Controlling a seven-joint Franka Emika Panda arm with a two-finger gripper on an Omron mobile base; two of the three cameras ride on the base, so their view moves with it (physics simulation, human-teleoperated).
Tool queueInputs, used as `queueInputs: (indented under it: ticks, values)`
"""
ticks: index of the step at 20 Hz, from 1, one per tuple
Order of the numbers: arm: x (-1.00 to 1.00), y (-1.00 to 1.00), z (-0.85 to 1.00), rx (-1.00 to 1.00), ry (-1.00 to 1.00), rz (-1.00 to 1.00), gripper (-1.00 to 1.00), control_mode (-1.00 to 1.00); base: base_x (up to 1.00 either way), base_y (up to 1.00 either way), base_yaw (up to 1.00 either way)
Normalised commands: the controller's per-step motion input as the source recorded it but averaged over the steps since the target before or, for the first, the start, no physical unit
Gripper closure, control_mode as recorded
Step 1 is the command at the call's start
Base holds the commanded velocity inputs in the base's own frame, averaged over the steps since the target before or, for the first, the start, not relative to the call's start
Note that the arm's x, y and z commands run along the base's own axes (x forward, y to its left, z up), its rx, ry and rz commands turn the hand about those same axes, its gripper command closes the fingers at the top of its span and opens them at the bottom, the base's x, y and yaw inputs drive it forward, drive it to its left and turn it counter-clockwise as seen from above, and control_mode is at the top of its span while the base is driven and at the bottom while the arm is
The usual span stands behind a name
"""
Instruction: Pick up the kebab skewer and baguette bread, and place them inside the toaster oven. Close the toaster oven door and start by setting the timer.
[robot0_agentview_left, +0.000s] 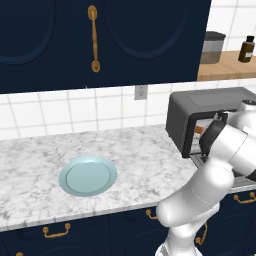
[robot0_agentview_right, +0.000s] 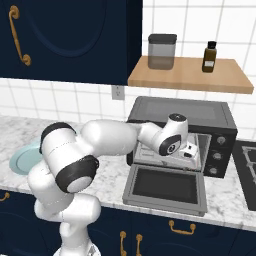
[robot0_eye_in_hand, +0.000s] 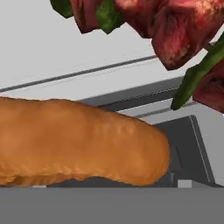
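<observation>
Left of the toaster oven (robot0_agentview_right: 180, 135) one pale blue plate (robot0_agentview_left: 88, 175) sits bare on the marble counter (robot0_agentview_left: 140, 165). The oven's one door (robot0_agentview_right: 166, 185) lies folded down flat. My gripper (robot0_agentview_right: 189, 150) reaches into the oven's mouth above that door, fingers spread wide, holding nothing. Inside the oven, close before my hand, lies one baguette bread (robot0_eye_in_hand: 78, 142), and beyond it one kebab skewer (robot0_eye_in_hand: 166, 30). On the shelf (robot0_agentview_right: 190, 75) above the oven stand one canister (robot0_agentview_right: 161, 51) and one brown bottle (robot0_agentview_right: 210, 56).
</observation>
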Motion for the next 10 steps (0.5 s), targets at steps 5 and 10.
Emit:
queueInputs:
  ticks: [5, 10]
  values:
    - [0.04, -0.13, -0.21, 0.00, 0.00, -0.10, -1.00, -1.00, 0.00, 0.00, 0.00]
    - [0.09, 0.00, -0.09, 0.00, 0.00, -0.13, -1.00, -1.00, 0.00, 0.00, 0.00]
